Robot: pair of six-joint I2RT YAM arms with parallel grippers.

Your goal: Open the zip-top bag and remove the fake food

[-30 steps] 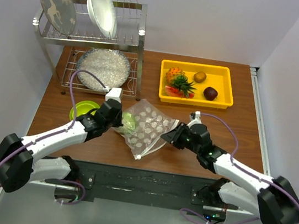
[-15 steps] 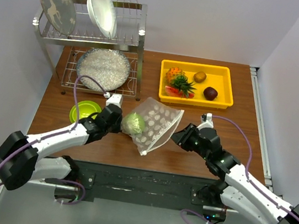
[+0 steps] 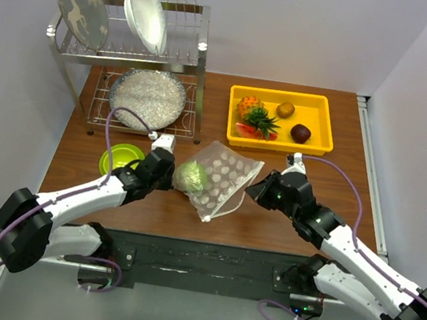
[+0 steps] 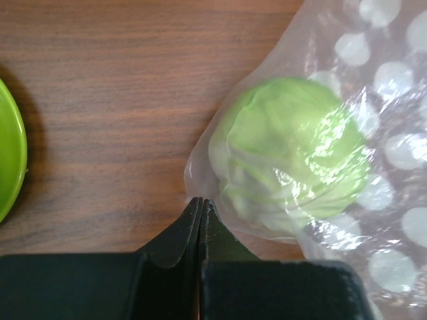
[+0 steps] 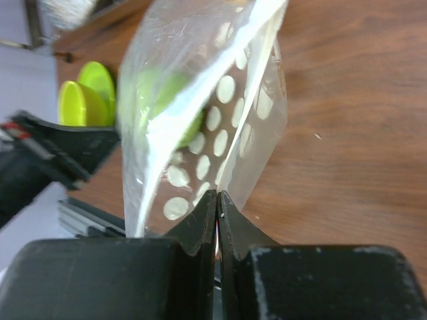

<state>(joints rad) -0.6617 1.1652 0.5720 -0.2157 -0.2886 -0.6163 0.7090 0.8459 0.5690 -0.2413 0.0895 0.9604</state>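
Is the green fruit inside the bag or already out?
Inside. The left wrist view shows the green fruit behind the dotted film of the zip-top bag, with glare across it. The top view agrees.

Bright, even light from overhead; shadows on the worktop (image 3: 255,228) are soft and short. In the left wrist view, white glare streaks the zip-top bag (image 4: 373,107) at 3 o'clock. The right wrist view blurs toward 10 o'clock.
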